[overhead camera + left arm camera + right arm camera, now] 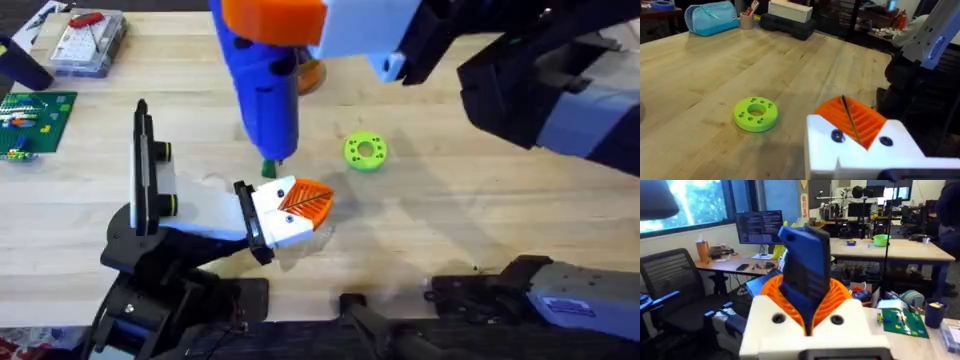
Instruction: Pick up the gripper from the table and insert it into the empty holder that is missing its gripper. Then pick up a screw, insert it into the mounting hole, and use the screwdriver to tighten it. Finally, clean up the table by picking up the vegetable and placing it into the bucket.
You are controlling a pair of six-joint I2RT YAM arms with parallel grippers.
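Right end effector (807,312) pinching one blue screwdriver (262,85), left end effector (300,205) pressed together, one green disc (365,151)

Light wood-plank table (480,215). Room beyond: black office chair (675,280) at 9 o'clock, monitor (759,226) on desk (735,266), bright window (685,202), workbench (890,250) at 2 o'clock.

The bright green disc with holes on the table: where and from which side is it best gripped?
Probably across the outer rim of the green disc, on opposite sides, coming straight down from above. It lies flat on the table, round and low, with bare wood around it; a sideways approach would find little edge.
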